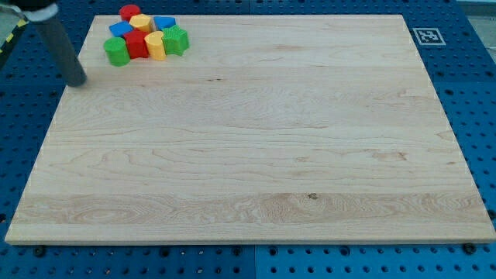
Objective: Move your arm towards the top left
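Now moving at board's (248, 194) left edge: my tip (77, 82), left of the block cluster (146, 35); no pincer, bare rod only.

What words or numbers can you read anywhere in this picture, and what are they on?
None: no word or number shows anywhere.
The only sign is a black-and-white square marker at the top right corner of the wooden board; it is a pattern, not letters.
The coloured blocks at the view's top left carry no writing.
My tip, left of the blocks and apart from them, bears no label either.
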`<state>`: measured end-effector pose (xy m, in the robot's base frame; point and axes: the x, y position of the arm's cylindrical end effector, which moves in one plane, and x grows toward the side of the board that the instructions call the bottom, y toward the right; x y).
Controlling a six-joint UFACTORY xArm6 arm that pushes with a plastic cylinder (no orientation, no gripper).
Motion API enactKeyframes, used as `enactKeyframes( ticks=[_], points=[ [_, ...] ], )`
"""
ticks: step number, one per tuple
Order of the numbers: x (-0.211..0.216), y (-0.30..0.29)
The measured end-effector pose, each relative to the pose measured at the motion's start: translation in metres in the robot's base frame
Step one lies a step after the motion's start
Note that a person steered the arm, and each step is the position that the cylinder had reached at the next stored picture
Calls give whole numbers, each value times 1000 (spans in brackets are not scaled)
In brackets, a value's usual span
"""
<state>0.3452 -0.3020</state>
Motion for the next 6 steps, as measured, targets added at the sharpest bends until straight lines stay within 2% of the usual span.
enactKeyframes(
  ticks=[3,5,6],
  points=[
    [-14,-3],
    [-81,0],
    [-81,0]
  ],
)
